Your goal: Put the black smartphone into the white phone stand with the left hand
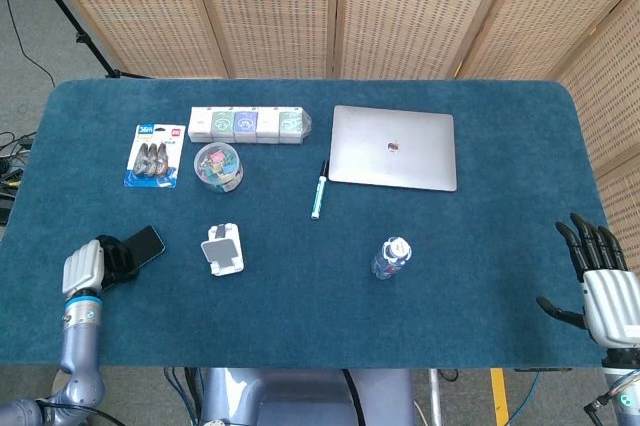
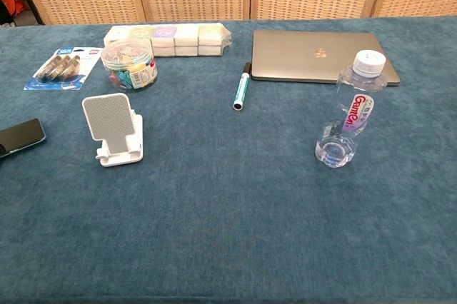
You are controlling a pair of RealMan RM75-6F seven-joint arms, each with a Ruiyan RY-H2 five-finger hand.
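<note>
The left robot hand (image 1: 90,264) grips the black smartphone (image 1: 146,244) by one end near the worktop's left edge. The phone looks rigid, thin and slick, so holding its long edges would suit the white phone stand (image 1: 222,249).

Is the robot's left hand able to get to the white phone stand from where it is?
Probably yes. The left hand sits at the black smartphone, and only bare blue table lies between it and the white phone stand, so nothing blocks the way.
</note>
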